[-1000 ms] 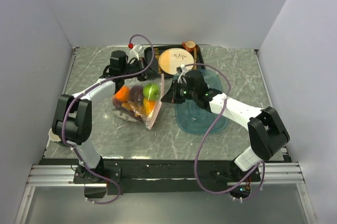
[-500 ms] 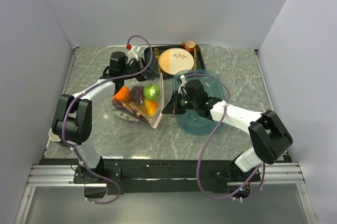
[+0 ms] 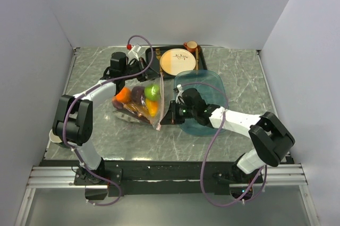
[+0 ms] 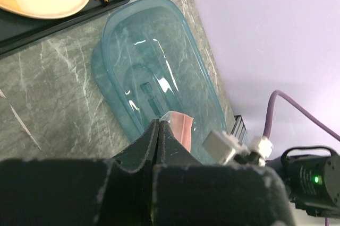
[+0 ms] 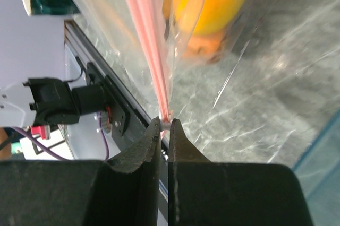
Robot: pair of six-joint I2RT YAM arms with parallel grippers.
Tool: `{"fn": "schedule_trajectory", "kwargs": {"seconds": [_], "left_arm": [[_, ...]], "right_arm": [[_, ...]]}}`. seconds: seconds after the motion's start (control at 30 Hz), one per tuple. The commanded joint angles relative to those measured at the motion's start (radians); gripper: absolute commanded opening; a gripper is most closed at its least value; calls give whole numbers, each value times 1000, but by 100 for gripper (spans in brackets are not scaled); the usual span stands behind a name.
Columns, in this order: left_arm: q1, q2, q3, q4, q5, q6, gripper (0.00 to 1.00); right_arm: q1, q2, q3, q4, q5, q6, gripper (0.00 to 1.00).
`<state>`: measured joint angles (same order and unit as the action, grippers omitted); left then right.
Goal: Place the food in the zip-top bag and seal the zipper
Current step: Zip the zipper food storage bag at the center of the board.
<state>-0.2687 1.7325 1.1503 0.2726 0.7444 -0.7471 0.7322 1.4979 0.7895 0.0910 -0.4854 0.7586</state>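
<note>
1. A large, clear, crinkly zip-top bag (image 3: 135, 110) lies on the grey marbled table top (image 3: 239, 77), left of centre. The toy food is already inside it: a green apple (image 3: 152, 92), a round orange fruit (image 3: 123, 95) and some darker pieces.
2. The bag's mouth faces right, toward a translucent teal oval tray (image 3: 212, 84). The long, thin, pale pink zipper strip (image 5: 150, 51) runs along that edge from far to near.
3. Your left gripper (image 4: 158, 126) is clenched on the far end of the zipper strip. It seems to act as an anchor, keeping the edge straight and taut.
4. Your right gripper (image 5: 164, 123) is pinched tight across the strip close to its near end. The two pink tracks are squeezed together between its fingertips, most likely to press them shut.
5. A second ago the right gripper sat farther away, level with the green apple and over the tray. It has since slid toward you along the strip, and more of the tray now shows. The left gripper and the bag have barely moved.
6. The seal looks almost finished, with only the near corner left.
</note>
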Motion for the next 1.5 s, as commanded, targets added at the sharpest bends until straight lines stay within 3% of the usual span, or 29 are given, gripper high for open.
{"fn": "schedule_trajectory", "kwargs": {"seconds": [0.0, 0.17, 0.3, 0.43, 0.63, 0.9, 1.47], "left_arm": [[13, 4, 14, 97, -14, -5, 1], [0, 15, 28, 59, 4, 21, 1], [-32, 33, 68, -71, -19, 101, 1], [-81, 36, 88, -205, -103, 173, 1], [-125, 59, 115, -271, -207, 195, 1], [-204, 159, 305, -505, -388, 253, 1], [-236, 165, 351, -533, -465, 246, 1]], "right_arm": [[42, -24, -9, -40, -9, 4, 5], [45, -22, -18, -49, 28, 25, 7], [44, 4, 2, -149, 114, 36, 8], [44, 33, 16, -180, 119, 67, 7], [41, 81, 43, -240, 165, 116, 0], [41, -8, 50, -284, 324, 101, 7], [111, 10, 85, -313, 317, 35, 8]]}}
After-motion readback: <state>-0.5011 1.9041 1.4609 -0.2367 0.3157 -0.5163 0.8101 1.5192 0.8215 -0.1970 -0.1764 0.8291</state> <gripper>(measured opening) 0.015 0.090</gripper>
